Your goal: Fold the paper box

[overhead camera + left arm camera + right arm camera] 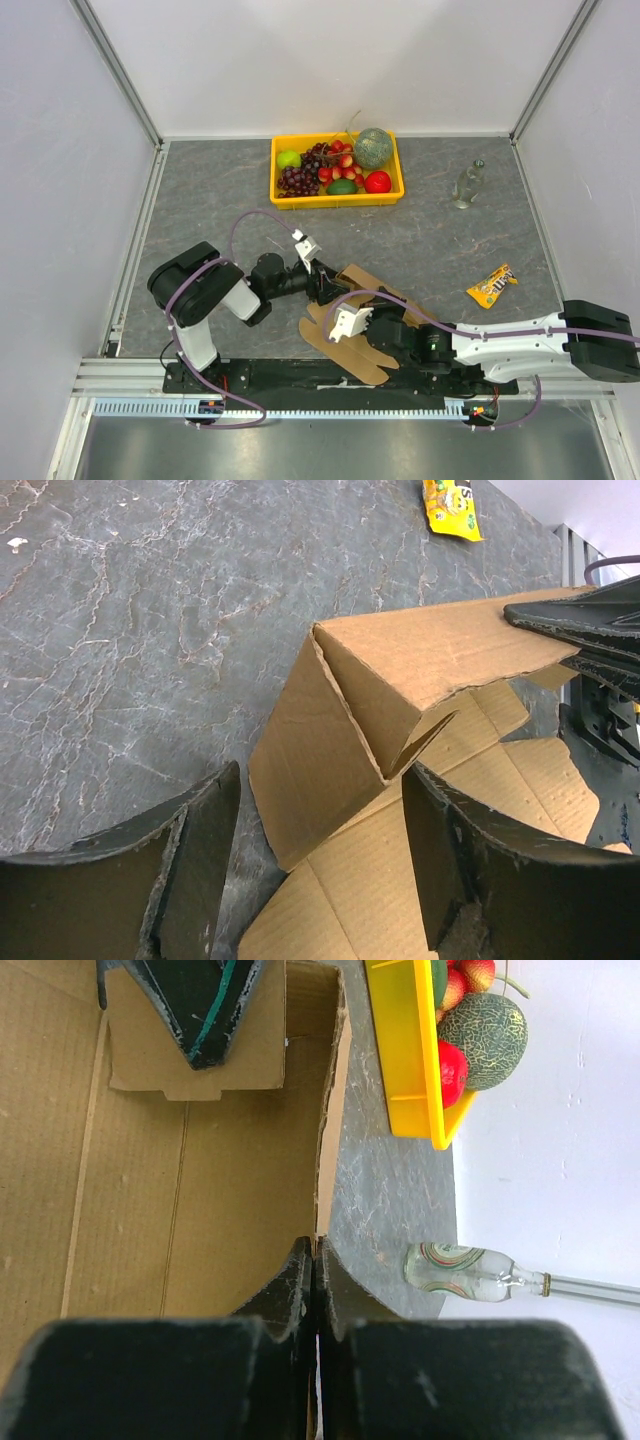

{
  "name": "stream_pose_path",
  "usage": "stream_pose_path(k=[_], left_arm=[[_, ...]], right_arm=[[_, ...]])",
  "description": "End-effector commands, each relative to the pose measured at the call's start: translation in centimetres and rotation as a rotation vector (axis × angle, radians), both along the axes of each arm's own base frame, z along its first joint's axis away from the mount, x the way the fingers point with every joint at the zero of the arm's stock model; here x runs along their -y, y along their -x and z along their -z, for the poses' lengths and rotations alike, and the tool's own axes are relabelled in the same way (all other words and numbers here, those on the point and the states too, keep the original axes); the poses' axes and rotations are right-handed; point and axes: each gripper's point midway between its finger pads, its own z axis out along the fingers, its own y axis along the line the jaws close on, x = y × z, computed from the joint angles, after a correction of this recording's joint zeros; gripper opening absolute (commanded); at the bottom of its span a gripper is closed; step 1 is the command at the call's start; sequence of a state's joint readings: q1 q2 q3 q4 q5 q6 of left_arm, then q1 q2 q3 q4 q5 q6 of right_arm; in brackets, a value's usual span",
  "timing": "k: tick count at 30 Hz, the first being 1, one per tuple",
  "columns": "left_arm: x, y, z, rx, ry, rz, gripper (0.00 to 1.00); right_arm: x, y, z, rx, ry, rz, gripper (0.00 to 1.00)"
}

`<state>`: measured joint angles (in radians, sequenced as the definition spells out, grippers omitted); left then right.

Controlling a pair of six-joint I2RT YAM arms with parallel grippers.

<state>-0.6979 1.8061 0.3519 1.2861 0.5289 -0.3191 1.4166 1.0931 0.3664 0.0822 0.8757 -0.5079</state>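
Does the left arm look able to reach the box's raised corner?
Probably yes: the left tool is open, the paper box corner stands just ahead between its fingers, and the right tool pinches a far edge.

Top external: high above and behind the near edge, looking steeply down over the whole grey marbled worktop (200, 200). Left wrist: low, very close, facing the right edge. Right wrist: close, facing the far-right corner. All three share the brown corrugated cardboard sheet (368, 280); top and right wrist also share the yellow plastic crate (336, 200).
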Motion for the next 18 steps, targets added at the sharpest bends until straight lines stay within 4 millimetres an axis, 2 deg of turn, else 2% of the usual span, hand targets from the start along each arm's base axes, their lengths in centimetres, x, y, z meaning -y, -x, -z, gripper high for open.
stream_pose_path(k=[1,11,18], left_arm=[[0.0,-0.8,-1.3,0.102,0.028,-0.045,0.7],[-0.1,-1.1,-0.8,0.101,0.013,-0.099,0.62],[0.0,-1.2,-0.5,0.099,0.003,-0.118,0.56]], right_arm=[[-1.0,0.6,0.6,-0.04,-0.041,-0.033,0.06],[-2.4,1.9,-0.1,-0.103,-0.199,-0.119,0.17],[-2.8,2.6,0.4,-0.145,-0.225,-0.16,0.22]])
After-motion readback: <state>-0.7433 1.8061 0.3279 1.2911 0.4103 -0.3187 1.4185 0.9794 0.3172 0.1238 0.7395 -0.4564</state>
